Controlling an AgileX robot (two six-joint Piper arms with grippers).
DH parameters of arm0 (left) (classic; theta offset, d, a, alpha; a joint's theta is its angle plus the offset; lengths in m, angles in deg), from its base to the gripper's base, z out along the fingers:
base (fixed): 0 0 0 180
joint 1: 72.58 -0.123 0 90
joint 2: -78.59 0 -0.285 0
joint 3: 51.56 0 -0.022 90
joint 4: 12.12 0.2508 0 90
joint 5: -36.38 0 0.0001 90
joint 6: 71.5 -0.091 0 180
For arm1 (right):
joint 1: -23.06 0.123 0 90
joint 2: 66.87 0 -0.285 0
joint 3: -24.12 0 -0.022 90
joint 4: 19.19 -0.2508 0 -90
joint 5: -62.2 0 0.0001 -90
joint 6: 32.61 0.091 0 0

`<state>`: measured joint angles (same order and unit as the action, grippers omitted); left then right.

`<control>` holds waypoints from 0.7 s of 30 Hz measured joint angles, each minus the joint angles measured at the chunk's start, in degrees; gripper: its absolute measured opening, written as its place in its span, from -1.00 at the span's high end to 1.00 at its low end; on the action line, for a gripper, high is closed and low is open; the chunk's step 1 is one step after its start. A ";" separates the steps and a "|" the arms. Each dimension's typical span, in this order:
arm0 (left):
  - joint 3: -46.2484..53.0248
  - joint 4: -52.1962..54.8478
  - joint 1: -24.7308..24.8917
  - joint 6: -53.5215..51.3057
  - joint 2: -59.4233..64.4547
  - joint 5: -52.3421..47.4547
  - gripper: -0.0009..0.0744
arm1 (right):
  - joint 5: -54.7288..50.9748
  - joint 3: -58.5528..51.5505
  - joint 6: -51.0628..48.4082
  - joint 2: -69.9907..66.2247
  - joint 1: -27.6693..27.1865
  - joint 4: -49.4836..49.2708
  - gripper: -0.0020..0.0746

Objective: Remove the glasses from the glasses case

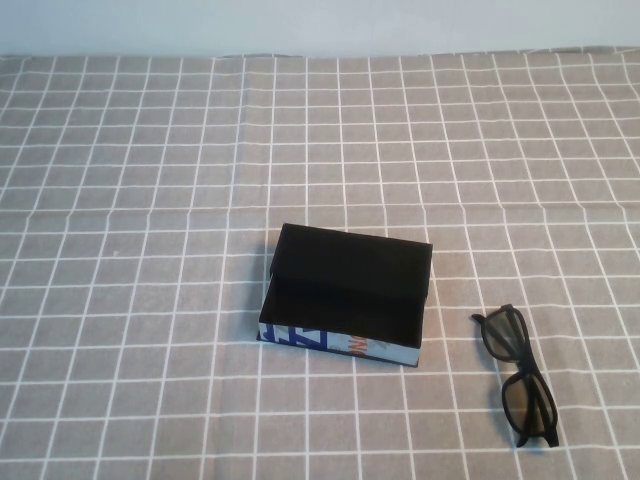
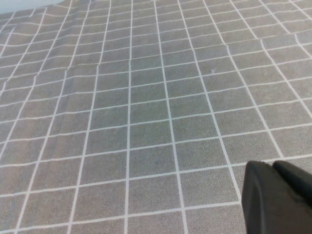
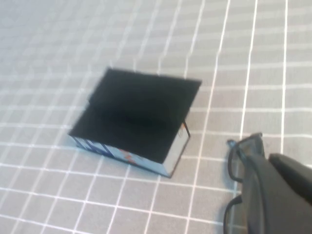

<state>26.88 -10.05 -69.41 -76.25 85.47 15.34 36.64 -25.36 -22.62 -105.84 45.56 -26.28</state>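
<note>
The glasses already lay folded on the bench just to the right of the glasses case, apart from it, so I judged the take-out step done and only a retreat left. My right end effector hung above the glasses, touching nothing I could see, and my left end effector hovered over bare checked cloth; both were closed.
</note>
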 joint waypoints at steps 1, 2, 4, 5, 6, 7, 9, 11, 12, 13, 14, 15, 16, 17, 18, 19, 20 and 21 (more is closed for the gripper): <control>0.00 0.00 0.00 0.00 0.00 0.00 0.99 | 0.26 -1.82 0.00 2.69 0.00 0.00 0.98; 0.00 0.00 0.00 0.00 0.00 0.00 0.99 | 0.42 -3.34 0.00 5.81 0.00 0.00 0.99; 0.00 0.00 0.00 0.00 0.00 0.00 0.99 | 0.46 -5.46 0.00 11.20 0.00 0.00 0.99; 0.00 0.00 0.00 0.00 0.00 0.00 0.99 | 0.56 -6.33 0.00 13.41 0.00 0.00 0.99; 0.00 0.00 0.00 0.00 0.00 0.00 0.99 | 0.56 -7.01 0.00 15.29 0.00 0.00 0.99; 0.00 0.00 0.00 0.00 0.00 0.00 0.99 | 0.56 -7.33 0.00 16.54 0.00 0.00 0.99; 0.00 0.00 0.00 0.00 0.00 0.00 0.99 | 0.69 -7.92 0.00 18.79 0.00 0.00 0.99; 0.00 0.00 0.00 0.00 0.00 0.00 0.99 | 0.82 -8.40 0.00 19.80 0.00 0.00 0.99; 0.00 0.00 0.00 0.00 0.00 0.00 0.99 | 0.82 -8.81 0.00 19.94 0.00 0.00 0.99; 0.00 0.00 0.00 0.00 0.00 0.00 0.99 | 0.82 -9.10 0.00 20.07 0.00 -0.04 0.99; 0.00 0.00 0.00 0.00 0.00 0.00 0.99 | 0.82 -9.46 0.00 20.07 0.00 -0.04 0.99; 0.00 0.00 0.00 0.00 0.00 0.00 0.99 | 0.82 -9.94 0.00 20.07 0.00 -0.04 0.99; 0.00 0.00 0.00 0.00 0.00 0.00 0.99 | 0.61 -10.40 0.00 20.07 0.00 -0.13 0.99; 0.00 0.00 0.00 0.00 0.00 0.00 0.99 | 0.35 -10.86 0.00 20.07 0.00 -0.13 0.99; 0.00 0.00 0.00 0.00 0.00 0.00 0.99 | 0.08 -11.33 0.00 20.07 0.00 -0.13 0.99; 0.00 0.00 0.00 0.00 0.00 0.00 0.99 | -0.02 -11.64 0.00 20.07 0.00 -0.13 0.99; 0.00 0.00 0.00 0.00 0.00 0.00 0.99 | -0.29 -11.95 0.00 20.07 0.00 -0.13 0.99; 0.00 0.00 0.00 0.00 0.00 0.00 0.99 | -0.87 -12.20 0.00 20.07 0.00 -0.13 0.99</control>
<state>26.88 -10.05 -69.41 -76.25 85.47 15.34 35.77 -37.55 -22.62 -85.77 45.56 -26.41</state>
